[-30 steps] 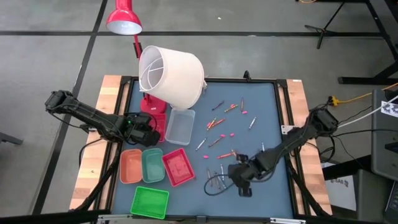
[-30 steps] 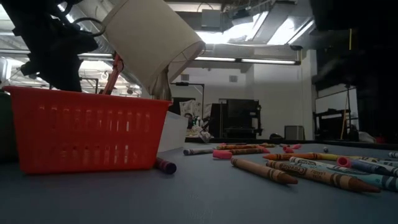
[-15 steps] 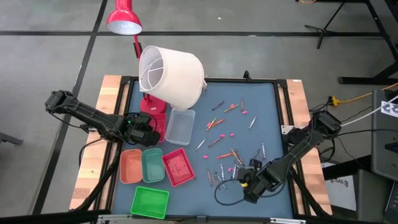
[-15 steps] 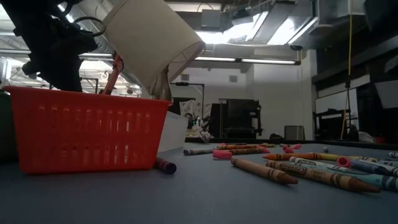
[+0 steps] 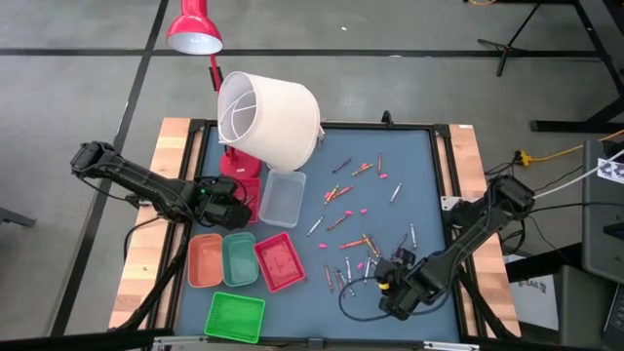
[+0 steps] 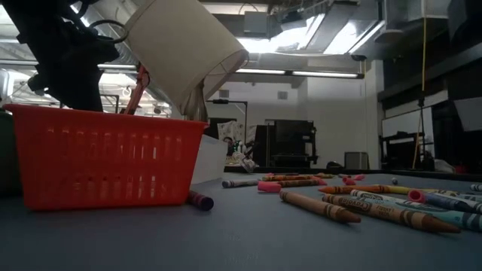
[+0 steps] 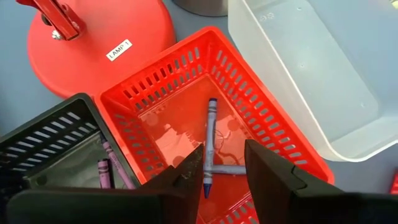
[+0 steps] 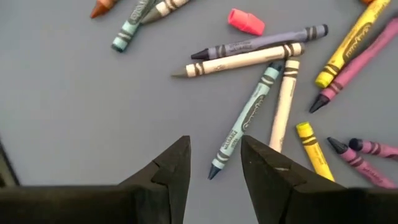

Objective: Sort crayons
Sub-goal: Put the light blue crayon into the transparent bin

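Hovering left gripper (image 7: pixel 224 163) fingers spread over red basket (image 7: pixel 261 106), blue crayon (image 7: pixel 209 146) lying directly beneath, clear tray (image 7: pixel 311 68) beside, right gripper (image 8: pixel 214 163) fingers spread above loose crayons (image 8: pixel 249 118) on grey table (image 8: pixel 81 106).

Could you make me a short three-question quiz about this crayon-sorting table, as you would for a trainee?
1. True or false: the left end effector hangs over a red basket that has a blue crayon lying in it.
2. Which lies closest in front of the right end effector? A) a light blue crayon B) a green tray C) the lamp base
3. Fill in: beside the red basket stands a dark basket holding ___ crayons.

Key: 1 true. 2 A. 3 purple.
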You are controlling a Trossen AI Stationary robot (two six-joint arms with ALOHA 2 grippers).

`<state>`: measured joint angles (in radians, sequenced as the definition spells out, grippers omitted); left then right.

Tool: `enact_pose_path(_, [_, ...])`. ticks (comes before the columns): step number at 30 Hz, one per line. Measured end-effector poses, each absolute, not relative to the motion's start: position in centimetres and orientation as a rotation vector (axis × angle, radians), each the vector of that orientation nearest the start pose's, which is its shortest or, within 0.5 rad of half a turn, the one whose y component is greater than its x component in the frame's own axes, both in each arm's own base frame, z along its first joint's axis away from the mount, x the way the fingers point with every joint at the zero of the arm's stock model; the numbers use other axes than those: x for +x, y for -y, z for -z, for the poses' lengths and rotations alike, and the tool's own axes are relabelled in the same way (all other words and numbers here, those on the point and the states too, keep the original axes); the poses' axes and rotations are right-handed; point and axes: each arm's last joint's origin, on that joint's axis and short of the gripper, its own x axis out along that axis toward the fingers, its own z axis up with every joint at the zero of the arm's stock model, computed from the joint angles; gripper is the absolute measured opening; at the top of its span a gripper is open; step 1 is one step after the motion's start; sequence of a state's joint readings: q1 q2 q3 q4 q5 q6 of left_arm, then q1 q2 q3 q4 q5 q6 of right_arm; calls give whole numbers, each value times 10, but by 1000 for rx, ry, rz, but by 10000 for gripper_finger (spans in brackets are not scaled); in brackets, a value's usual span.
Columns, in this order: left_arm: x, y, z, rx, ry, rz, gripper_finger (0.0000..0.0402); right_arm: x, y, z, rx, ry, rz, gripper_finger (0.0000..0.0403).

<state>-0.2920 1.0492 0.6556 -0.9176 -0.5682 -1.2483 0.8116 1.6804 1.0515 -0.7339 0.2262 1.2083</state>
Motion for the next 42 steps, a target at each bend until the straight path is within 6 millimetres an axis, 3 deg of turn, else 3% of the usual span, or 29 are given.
enact_pose_path(19, [161,32,-205,-556,-819,-878,100,218,-220,-139,306,-1316,379,138])
enact_pose_path(33, [174,36,-211,-557,-736,-759,100,218,-220,-138,302,-1308,381,31])
enact_pose_path(42, [191,45,-222,-481,-621,-576,100,218,-220,-138,299,-1307,380,19])
